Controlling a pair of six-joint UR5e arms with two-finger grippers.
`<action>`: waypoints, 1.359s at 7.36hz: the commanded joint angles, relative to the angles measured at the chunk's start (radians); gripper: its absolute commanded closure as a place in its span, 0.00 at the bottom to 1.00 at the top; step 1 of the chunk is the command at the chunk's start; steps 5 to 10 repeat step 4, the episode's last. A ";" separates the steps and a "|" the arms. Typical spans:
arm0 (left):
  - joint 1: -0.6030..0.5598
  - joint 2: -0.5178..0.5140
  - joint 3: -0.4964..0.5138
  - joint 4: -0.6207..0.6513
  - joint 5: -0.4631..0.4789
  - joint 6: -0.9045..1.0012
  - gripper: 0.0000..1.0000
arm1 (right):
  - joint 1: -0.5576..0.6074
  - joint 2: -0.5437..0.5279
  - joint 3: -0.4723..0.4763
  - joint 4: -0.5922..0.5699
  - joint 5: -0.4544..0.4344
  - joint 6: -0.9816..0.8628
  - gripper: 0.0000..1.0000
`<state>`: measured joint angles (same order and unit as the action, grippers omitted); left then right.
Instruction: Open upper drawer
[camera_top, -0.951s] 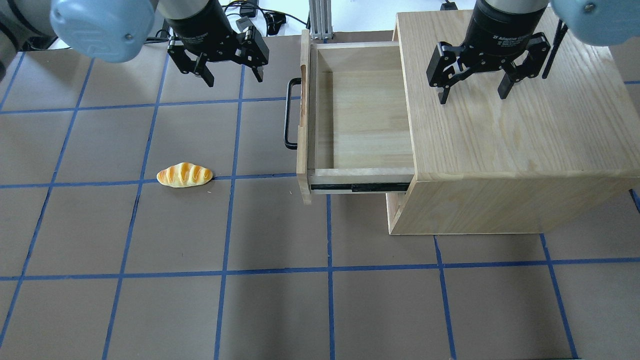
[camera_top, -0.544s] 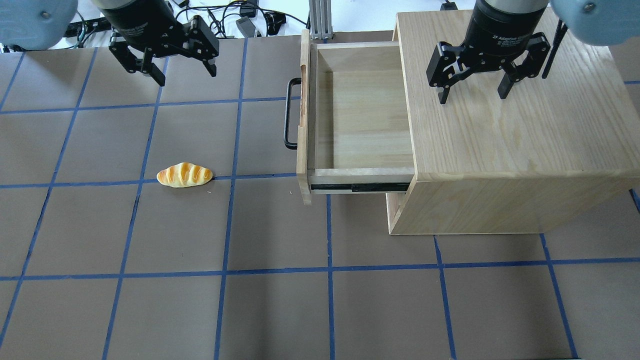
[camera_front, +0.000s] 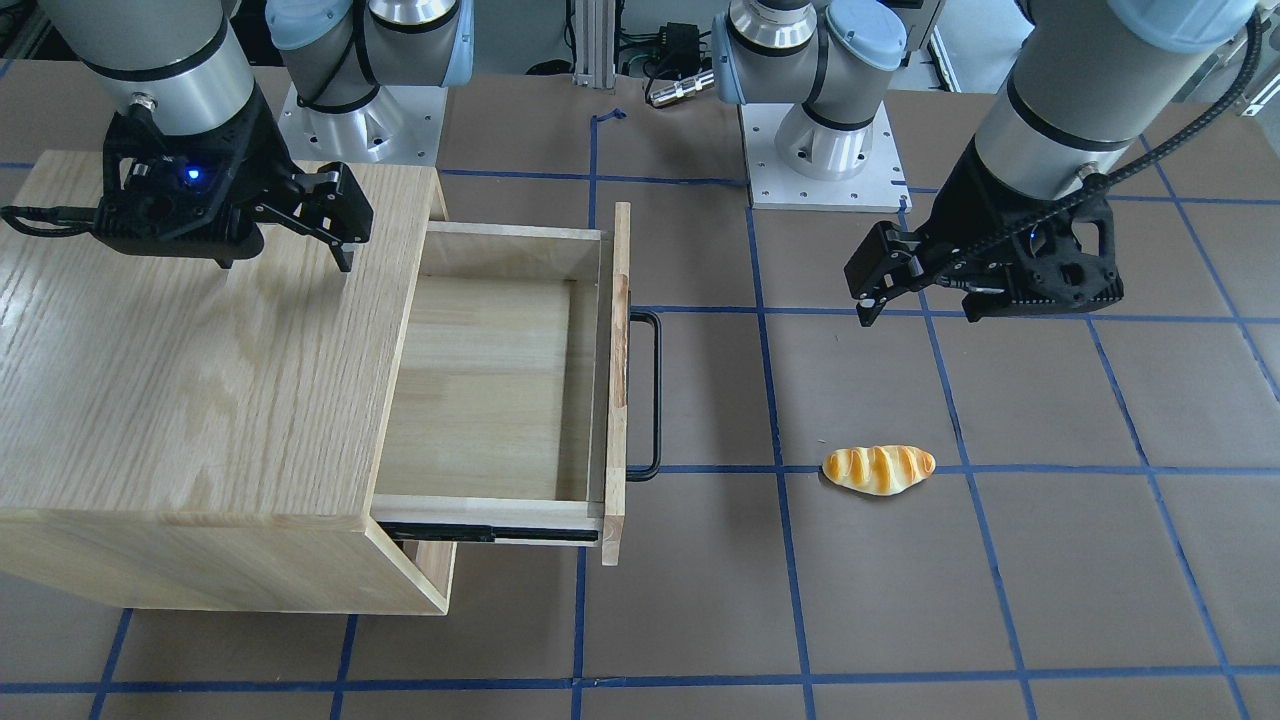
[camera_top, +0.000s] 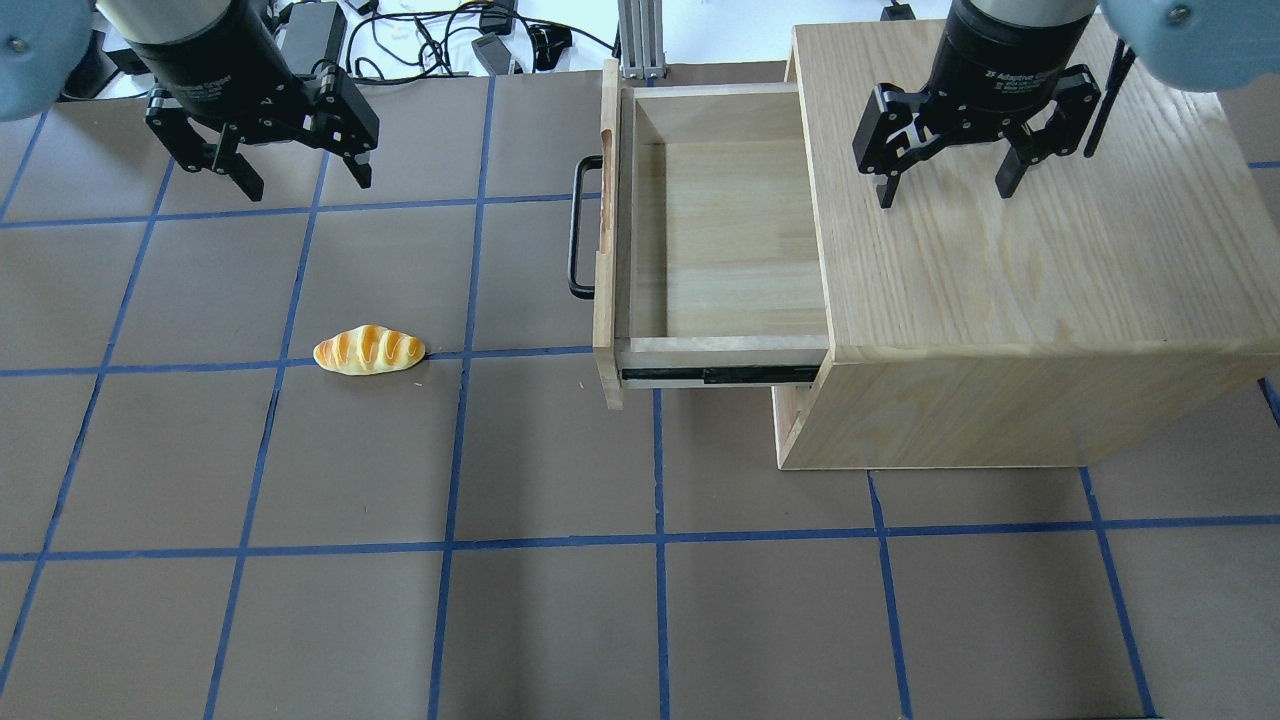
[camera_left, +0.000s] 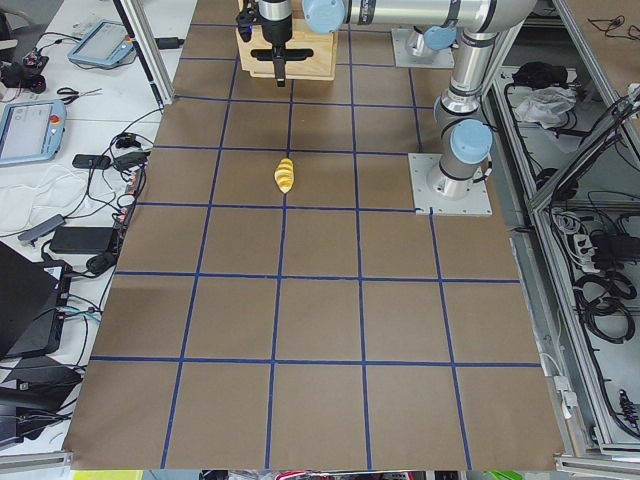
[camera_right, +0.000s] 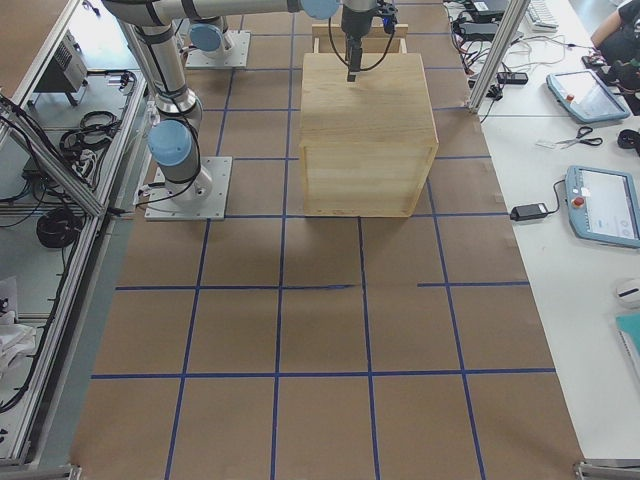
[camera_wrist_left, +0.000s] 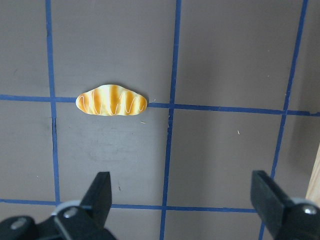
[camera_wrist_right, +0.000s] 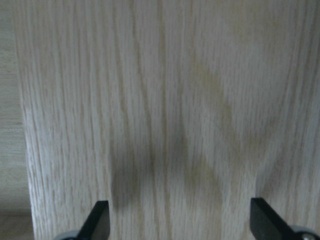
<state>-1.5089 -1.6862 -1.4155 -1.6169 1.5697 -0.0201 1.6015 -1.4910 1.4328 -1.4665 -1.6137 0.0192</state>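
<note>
The upper drawer (camera_top: 720, 240) (camera_front: 490, 390) stands pulled out of the cabinet (camera_top: 1030, 240) (camera_front: 190, 370), its inside empty. Its front panel carries a long black bar handle (camera_top: 578, 228) (camera_front: 652, 395). My left gripper (camera_top: 300, 180) (camera_front: 868, 300) is open and empty, hovering above the mat well to the left of the handle. My right gripper (camera_top: 948, 190) (camera_front: 340, 235) is open and empty above the cabinet top; the right wrist view shows only oak grain (camera_wrist_right: 160, 115) between its fingers.
A toy bread roll (camera_top: 369, 350) (camera_front: 879, 469) (camera_wrist_left: 111, 102) lies on the brown mat with blue tape lines, in front of my left gripper. Cables and an aluminium post (camera_top: 640, 35) sit at the table's back edge. Robot bases (camera_front: 820, 150) stand behind.
My left gripper has moved left, away from the drawer handle, and stayed open. The drawer, the bread roll and the right arm have not moved.
</note>
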 joint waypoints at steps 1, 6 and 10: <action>0.006 0.025 -0.017 -0.021 0.010 0.000 0.00 | 0.000 0.000 0.000 0.000 0.000 -0.001 0.00; 0.006 0.045 -0.033 -0.020 0.009 0.002 0.00 | 0.000 0.000 0.000 0.000 0.000 0.001 0.00; 0.006 0.045 -0.033 -0.020 0.009 0.002 0.00 | 0.000 0.000 0.000 0.000 0.000 0.001 0.00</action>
